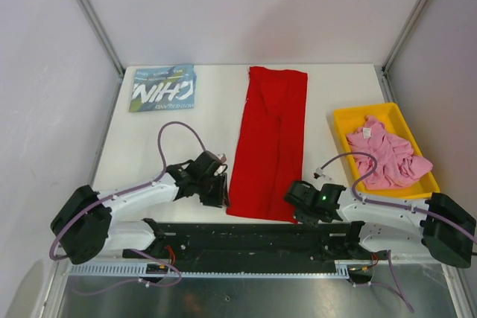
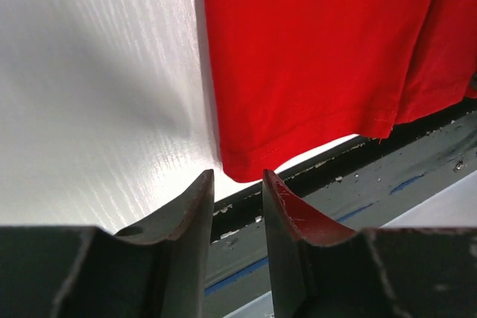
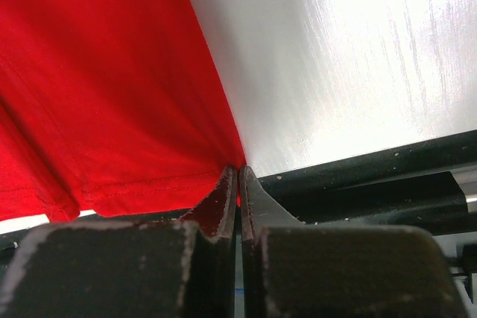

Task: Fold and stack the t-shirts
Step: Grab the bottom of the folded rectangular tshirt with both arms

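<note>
We see the red t-shirt [image 1: 268, 139] folded into a long strip down the middle of the table [image 1: 328, 87]. Only the wrist views settle the claws: the right gripper [image 3: 238, 172] is clenched on the shirt's near right corner, and the left gripper [image 2: 237, 176] stands parted just off the near left corner, grasping nothing. The overhead view alone lets us count three shirts: the blue t-shirt [image 1: 164, 87] lies folded at the far left, and the pink t-shirt [image 1: 387, 154] lies crumpled in the one yellow tray [image 1: 350, 121].
</note>
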